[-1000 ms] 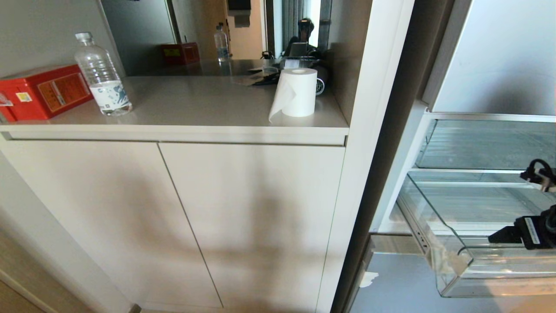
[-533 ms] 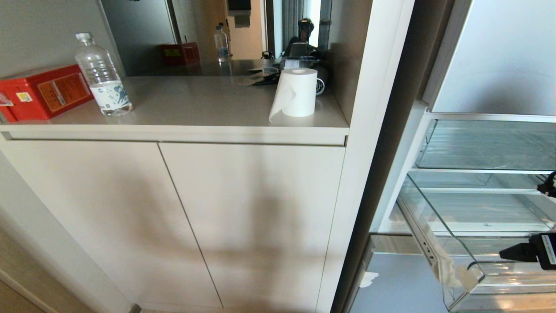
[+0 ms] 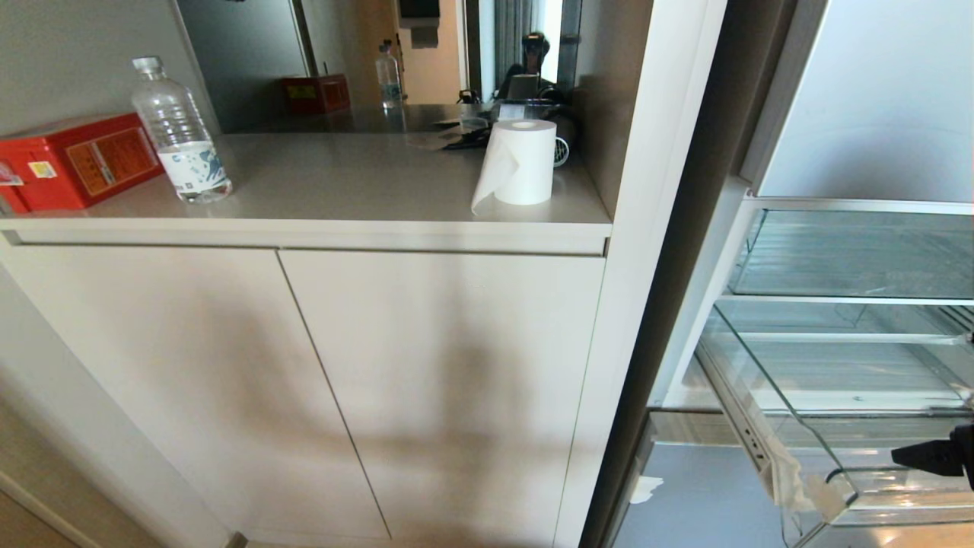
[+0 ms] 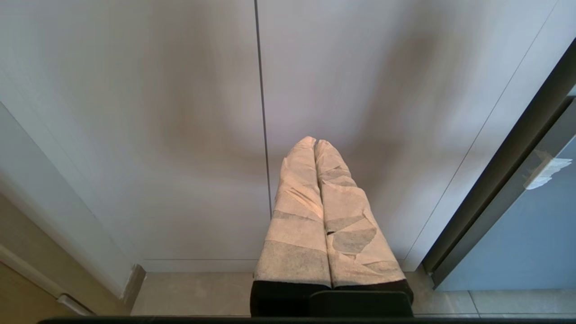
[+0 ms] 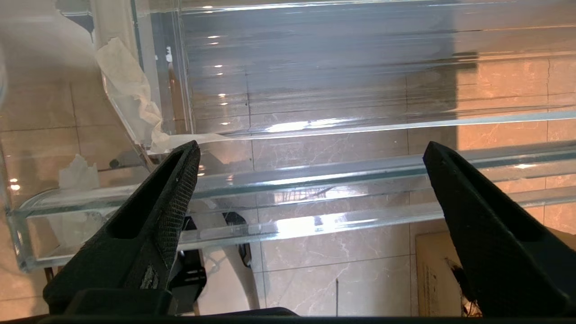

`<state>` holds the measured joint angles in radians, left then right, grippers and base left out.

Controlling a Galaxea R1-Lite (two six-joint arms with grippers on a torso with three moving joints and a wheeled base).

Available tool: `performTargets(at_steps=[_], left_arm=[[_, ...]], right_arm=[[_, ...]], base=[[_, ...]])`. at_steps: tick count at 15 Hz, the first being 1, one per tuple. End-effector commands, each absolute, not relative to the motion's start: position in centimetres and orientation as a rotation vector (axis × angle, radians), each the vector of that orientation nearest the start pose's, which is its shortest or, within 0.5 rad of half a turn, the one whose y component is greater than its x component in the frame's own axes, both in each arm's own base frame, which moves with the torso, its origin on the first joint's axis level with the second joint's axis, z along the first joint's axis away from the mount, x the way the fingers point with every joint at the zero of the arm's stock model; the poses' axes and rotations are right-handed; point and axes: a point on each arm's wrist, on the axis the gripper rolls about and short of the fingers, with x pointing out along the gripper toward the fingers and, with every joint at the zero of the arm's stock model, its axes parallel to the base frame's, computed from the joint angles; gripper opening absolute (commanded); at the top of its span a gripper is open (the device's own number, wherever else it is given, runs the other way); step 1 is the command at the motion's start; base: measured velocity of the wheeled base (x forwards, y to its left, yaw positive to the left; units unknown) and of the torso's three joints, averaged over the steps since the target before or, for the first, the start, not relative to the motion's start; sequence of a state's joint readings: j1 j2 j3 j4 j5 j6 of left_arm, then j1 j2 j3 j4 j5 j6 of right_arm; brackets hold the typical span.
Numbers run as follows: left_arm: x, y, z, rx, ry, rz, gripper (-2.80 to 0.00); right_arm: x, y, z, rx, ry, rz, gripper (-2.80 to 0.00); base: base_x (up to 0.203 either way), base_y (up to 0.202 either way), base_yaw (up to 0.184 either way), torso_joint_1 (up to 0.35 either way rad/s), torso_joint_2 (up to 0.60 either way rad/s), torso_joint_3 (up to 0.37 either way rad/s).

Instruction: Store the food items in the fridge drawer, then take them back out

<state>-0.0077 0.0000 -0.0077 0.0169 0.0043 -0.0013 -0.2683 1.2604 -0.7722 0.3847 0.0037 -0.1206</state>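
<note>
The fridge drawer [image 3: 902,496], clear plastic with a ribbed floor, stands pulled out of the open fridge at the lower right of the head view. My right gripper [image 5: 312,150] hangs open just over its clear front wall [image 5: 315,177], with nothing between the black fingers. Only one finger [image 3: 930,455] pokes in at the head view's right edge. My left gripper [image 4: 315,143] is parked low in front of the white cabinet doors, its taped fingers pressed together and shut on nothing. The food items are out of view.
A second clear bin [image 3: 852,255] sits above the drawer. On the counter [image 3: 365,190] stand a red box [image 3: 72,160], a water bottle [image 3: 179,133] and a paper roll [image 3: 521,161]. Torn tape [image 3: 791,476] hangs at the drawer's left front corner. A cardboard box [image 5: 438,270] lies on the tiled floor.
The drawer has slid further out of the fridge. My right gripper has drawn back and down with it, now almost out of the head view.
</note>
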Motion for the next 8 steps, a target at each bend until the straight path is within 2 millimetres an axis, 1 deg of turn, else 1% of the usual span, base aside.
performTargets(at_steps=[1,4,5,6,8], left_arm=[[-2.3,0.0,7.6,-0.001,0.011,-0.003,-2.80],[-2.3,0.0,7.6,-0.001,0.011,-0.003,-2.80],[-2.3,0.0,7.6,-0.001,0.011,-0.003,-2.80],[-2.3,0.0,7.6,-0.001,0.011,-0.003,-2.80],[-2.3,0.0,7.6,-0.001,0.012,-0.003,-2.80]], right_arm=[[15.9,-4.2,19.9,0.010,0.833,-0.177,0.00],[17.3,-4.4,21.5,0.044,0.635,-0.117,0.00],[17.2,-4.4,22.0,0.048,0.587,-0.116,-2.80],[16.8,-4.2,22.4,0.046,0.549,-0.116,-2.80],[15.1,-3.7,23.2,0.046,0.466,-0.102,-2.80]], base=[[0.000,0.000,0.000,0.000,0.00,0.000],[0.000,0.000,0.000,0.000,0.00,0.000],[0.000,0.000,0.000,0.000,0.00,0.000],[0.000,0.000,0.000,0.000,0.00,0.000],[0.000,0.000,0.000,0.000,0.00,0.000]])
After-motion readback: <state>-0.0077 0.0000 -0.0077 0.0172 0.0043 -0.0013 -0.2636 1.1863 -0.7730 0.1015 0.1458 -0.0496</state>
